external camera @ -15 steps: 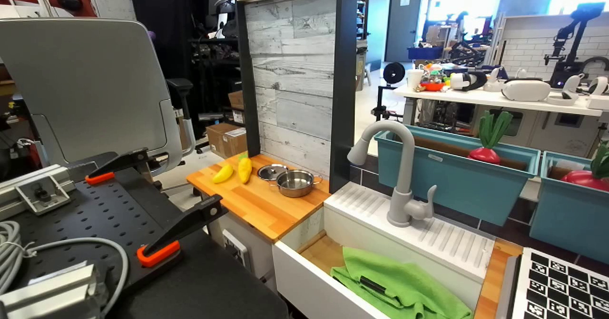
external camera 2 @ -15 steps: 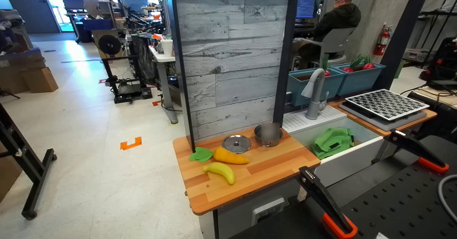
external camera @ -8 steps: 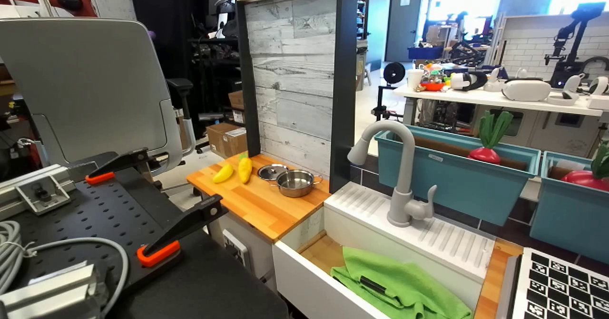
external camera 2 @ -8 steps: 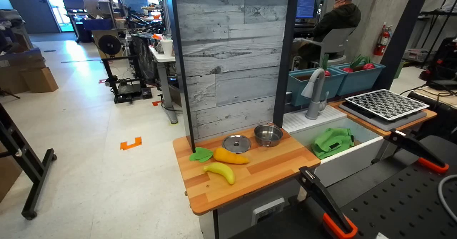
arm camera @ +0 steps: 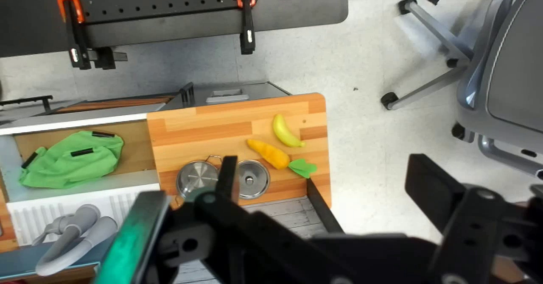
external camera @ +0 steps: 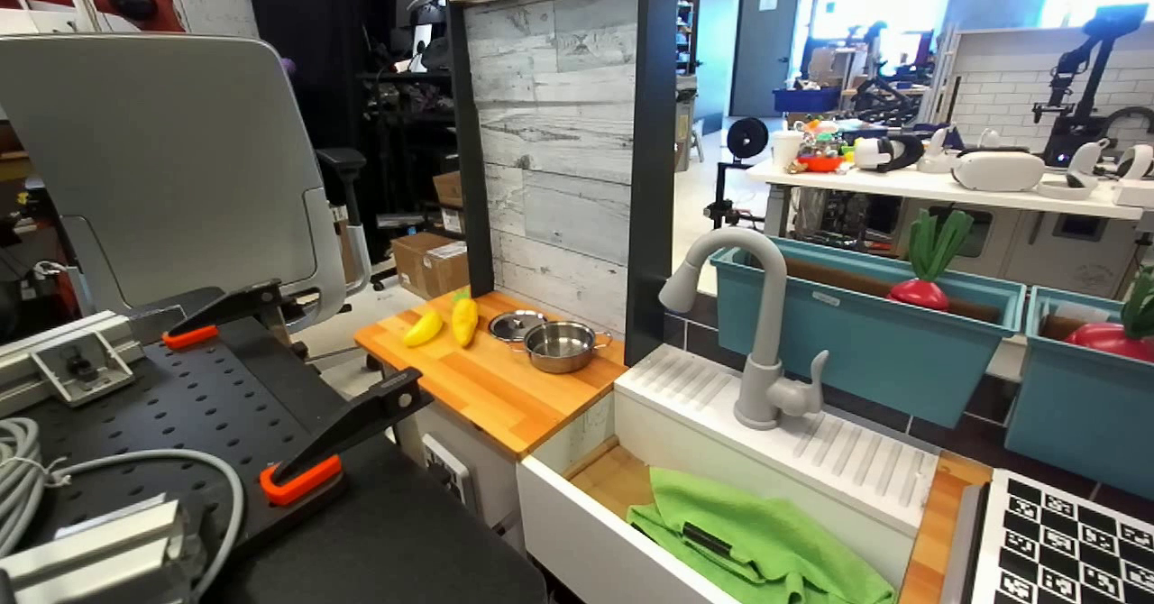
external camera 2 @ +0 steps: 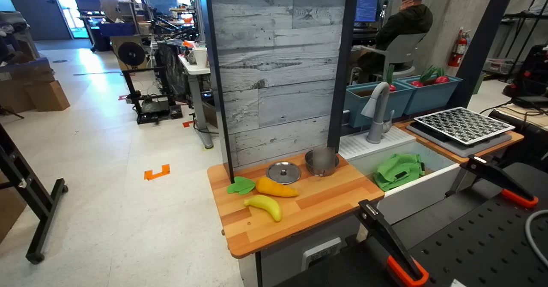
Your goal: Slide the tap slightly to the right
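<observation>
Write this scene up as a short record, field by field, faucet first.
Faucet: grey gooseneck, upright on the ribbed drainboard
White sink: green cloth lying inside
Wooden countertop: banana, toy carrot, metal pot, pot lid
Lid position: off the pot, beside it
Behind faucet: teal planter with radish
End effector: open, holding nothing, clear of the faucet

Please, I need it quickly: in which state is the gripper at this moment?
The gripper is open: its fingers stand wide apart in the wrist view, with nothing held between them.
</observation>
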`<state>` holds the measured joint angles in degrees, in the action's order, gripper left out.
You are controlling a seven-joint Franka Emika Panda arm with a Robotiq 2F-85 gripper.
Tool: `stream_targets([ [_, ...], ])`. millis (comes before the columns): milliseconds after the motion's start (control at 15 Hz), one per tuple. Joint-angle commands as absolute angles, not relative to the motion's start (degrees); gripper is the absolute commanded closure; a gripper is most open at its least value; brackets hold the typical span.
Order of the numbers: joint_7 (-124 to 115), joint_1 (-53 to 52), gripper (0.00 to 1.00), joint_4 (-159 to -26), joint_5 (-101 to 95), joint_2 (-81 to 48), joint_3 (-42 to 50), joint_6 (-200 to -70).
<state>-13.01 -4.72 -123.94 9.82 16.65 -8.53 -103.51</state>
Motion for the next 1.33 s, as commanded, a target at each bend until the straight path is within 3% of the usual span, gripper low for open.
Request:
stream_targets([
  [0, -12.98, -2.82, 0.0, -122.01, 8.04, 12.01, -6.41, -106.25],
  [1267, -9.23, 4.1, 0.0, -113.49, 9.32, -14.49, 3.86, -122.19],
])
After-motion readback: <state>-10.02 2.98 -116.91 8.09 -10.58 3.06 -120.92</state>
